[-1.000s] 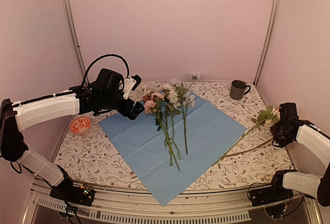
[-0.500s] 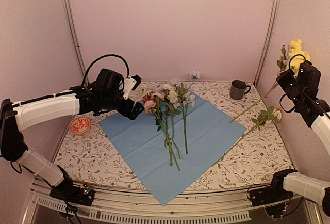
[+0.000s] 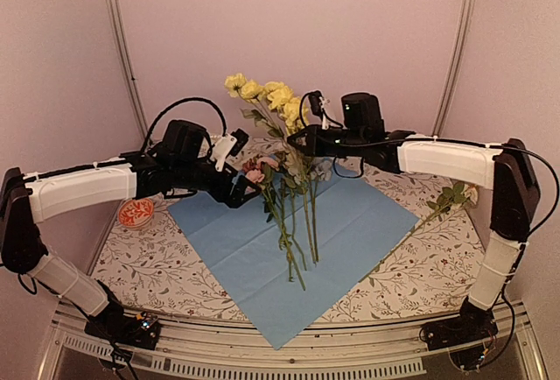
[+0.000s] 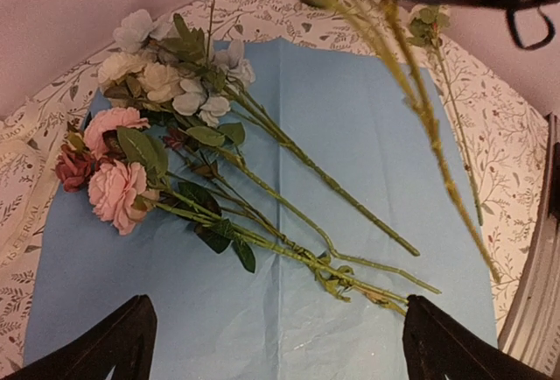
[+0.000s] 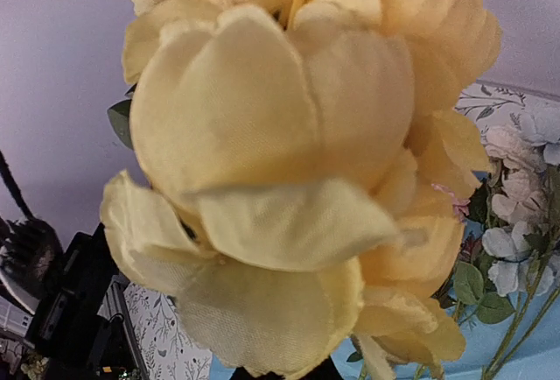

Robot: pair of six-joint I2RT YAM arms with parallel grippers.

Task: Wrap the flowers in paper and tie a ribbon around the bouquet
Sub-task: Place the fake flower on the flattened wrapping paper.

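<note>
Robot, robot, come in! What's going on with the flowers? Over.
Left tool open, by pink blooms. Right tool shut on yellow flowers, held upright over paper. One stem lies off paper, right side.

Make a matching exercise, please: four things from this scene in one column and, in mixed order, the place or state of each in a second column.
Things
1. yellow flowers
2. pink flowers
3. grey mug
4. round orange dish

Places or states
a. near the left edge of the table
b. lying on the blue paper
c. held in the air by the right hand
d. standing at the far right of the table

Pairs: 1-c, 2-b, 3-d, 4-a
</note>
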